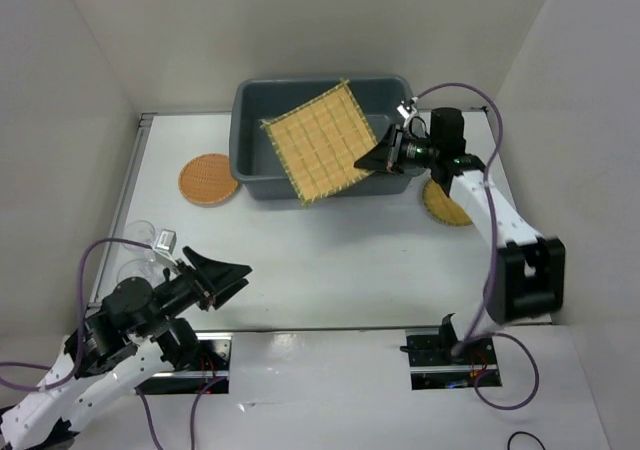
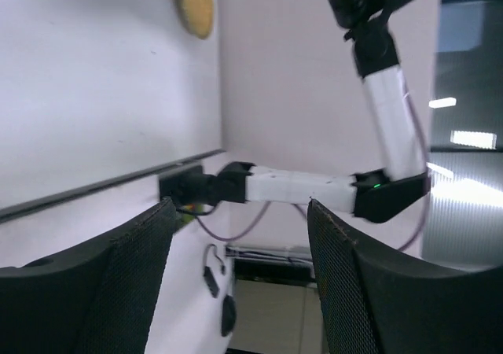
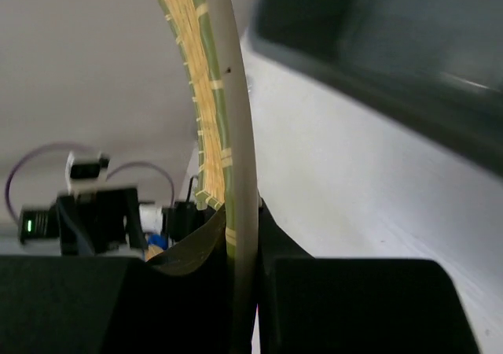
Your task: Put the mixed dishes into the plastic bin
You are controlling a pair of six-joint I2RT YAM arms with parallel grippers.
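My right claw (image 1: 380, 157) is clamped on one edge of the square mat (image 1: 318, 142), tilted over the grey bin (image 1: 258, 184) — my wrist view shows it only edge-on. My left claw (image 1: 228, 276) gapes wide, empty — the glasses (image 1: 138, 238) beside it are hard to make out.

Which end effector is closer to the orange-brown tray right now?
Left. The left end effector is open, near-side of the orange-brown tray; the right end effector is at the plastic bin's other end, shut on the square mat.
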